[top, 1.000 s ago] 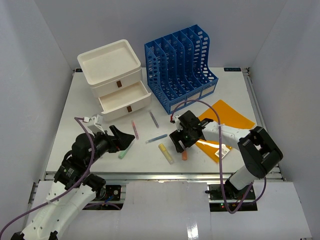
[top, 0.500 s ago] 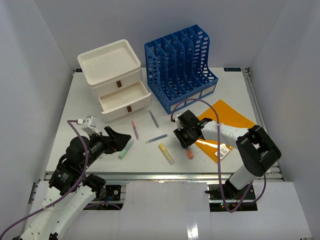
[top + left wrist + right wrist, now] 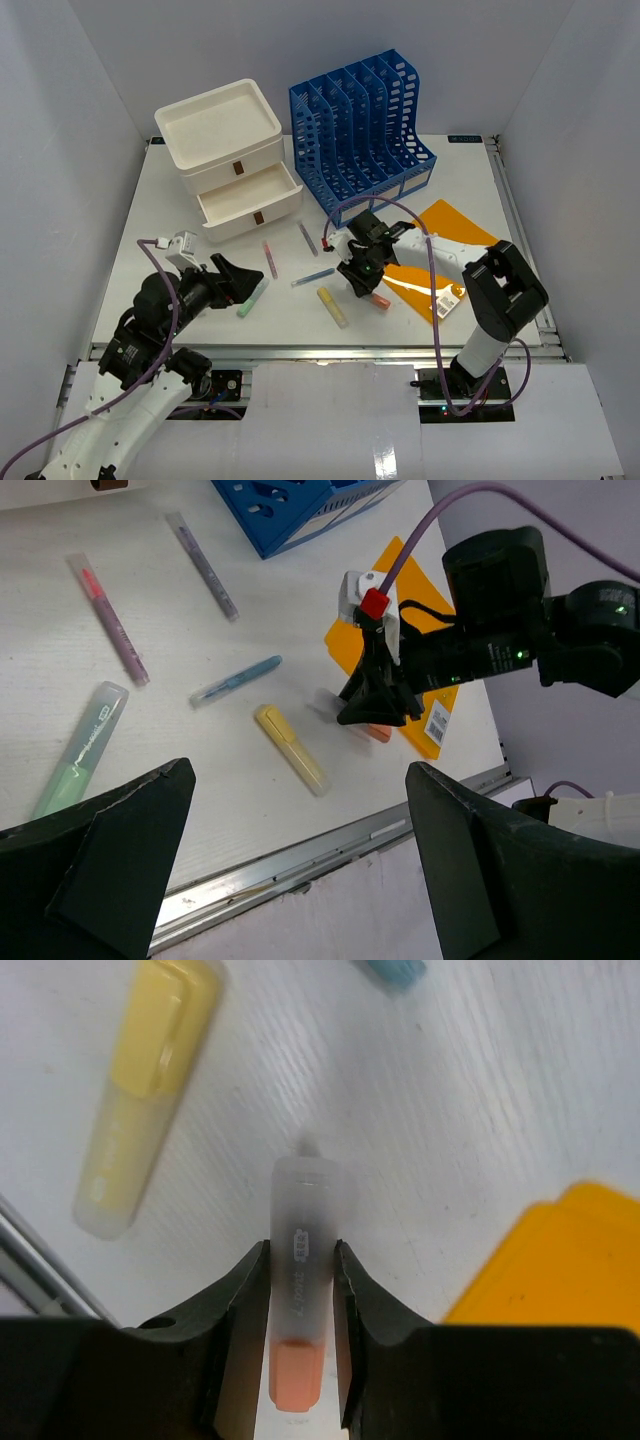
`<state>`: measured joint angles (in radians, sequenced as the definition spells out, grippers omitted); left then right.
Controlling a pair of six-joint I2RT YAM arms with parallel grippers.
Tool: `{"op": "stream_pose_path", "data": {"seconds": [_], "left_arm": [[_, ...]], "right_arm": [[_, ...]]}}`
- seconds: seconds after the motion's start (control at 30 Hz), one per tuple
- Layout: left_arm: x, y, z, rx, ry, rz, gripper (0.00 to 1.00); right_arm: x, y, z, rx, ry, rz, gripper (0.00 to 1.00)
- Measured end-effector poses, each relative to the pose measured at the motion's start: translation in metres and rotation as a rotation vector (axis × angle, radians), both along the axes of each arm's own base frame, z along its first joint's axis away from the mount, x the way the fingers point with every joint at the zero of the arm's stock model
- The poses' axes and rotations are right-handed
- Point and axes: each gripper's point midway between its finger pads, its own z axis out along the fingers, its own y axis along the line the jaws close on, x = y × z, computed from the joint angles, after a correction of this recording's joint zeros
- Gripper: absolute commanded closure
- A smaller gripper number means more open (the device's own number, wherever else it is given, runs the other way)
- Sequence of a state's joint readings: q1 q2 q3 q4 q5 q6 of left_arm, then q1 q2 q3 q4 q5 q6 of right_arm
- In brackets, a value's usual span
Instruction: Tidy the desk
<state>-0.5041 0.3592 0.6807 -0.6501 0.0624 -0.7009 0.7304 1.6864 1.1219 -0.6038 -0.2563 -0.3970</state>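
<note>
**Top view.** Found large white rectangular desk [image 3: 475, 175] filling the middle of the frame, flat and face up. Judged its long axis to run left to right across the frame, though perspective leaves this uncertain. Found right tool [image 3: 368, 288] low at frame centre, clamped on short orange highlighter [image 3: 379, 301] with clear cap. Noted it lying on the desk between pale yellow highlighter [image 3: 333, 307] and flat orange plastic folder [image 3: 455, 235]. Found left tool [image 3: 240, 278] at lower left, spread wide and holding nothing, beside mint-green highlighter [image 3: 249, 298].

**Left wrist view.** Confirmed left tool [image 3: 300, 880] released, with nothing between its two sides at the lower corners. Noted right tool [image 3: 378, 712] right of centre, tip down at the folder's edge.

**Right wrist view.** Noted pads [image 3: 245, 1290] pressed on both sides of the barrel. Found long axis up-down in frame, clear cap toward the top and orange end toward the bottom.

Risks judged:
- Grip falls largely on the cap section, so could pull the cap loose or let the barrel pivot on lifting.
- Could knock the yellow highlighter at upper left with a sideways sweep.
- Could snag the folder corner at lower right.
</note>
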Motion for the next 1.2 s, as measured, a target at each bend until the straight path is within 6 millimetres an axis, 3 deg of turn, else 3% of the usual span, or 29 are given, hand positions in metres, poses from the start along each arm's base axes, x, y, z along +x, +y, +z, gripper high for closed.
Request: {"op": "stream_pose_path", "data": {"seconds": [0.13,0.3,0.43,0.53,0.63,0.7,0.8,0.87,1.0,1.13,1.2], "left_arm": [[0.001,-0.002,-0.003,0.012,0.011,-0.012,0.02],[0.002,-0.004,-0.005,0.022,0.015,-0.02,0.02],[0.004,-0.004,-0.008,0.031,0.024,-0.021,0.02],[0.004,-0.005,-0.008,0.03,0.025,-0.022,0.02],[0.003,-0.005,-0.008,0.029,0.026,-0.025,0.02],[0.003,-0.006,-0.008,0.028,0.027,-0.027,0.02],[0.003,-0.006,-0.008,0.028,0.029,-0.031,0.02],[0.003,-0.006,-0.009,0.029,0.032,-0.031,0.02],[0.006,-0.008,-0.014,0.043,0.057,-0.031,0.02],[0.01,-0.01,-0.025,0.074,0.114,-0.032,0.06],[0.012,-0.012,-0.032,0.099,0.156,-0.037,0.09]], "right_arm": [[0.031,0.04,0.061,0.112,-0.114,0.148,0.92],[0.109,0.12,0.172,0.276,-0.47,0.32,0.92],[0.141,0.167,0.217,0.323,-0.697,0.399,0.92],[0.16,0.197,0.215,0.288,-0.834,0.446,0.92],[0.172,0.225,0.195,0.253,-0.922,0.484,0.89],[0.175,0.24,0.18,0.235,-0.956,0.508,0.81],[0.18,0.256,0.165,0.219,-1.002,0.526,0.38],[0.184,0.264,0.165,0.223,-1.042,0.52,0.2],[0.191,0.267,0.17,0.228,-1.077,0.493,0.06],[0.186,0.262,0.183,0.262,-1.053,0.453,0.05],[0.174,0.248,0.194,0.294,-1.003,0.452,0.05]]}}
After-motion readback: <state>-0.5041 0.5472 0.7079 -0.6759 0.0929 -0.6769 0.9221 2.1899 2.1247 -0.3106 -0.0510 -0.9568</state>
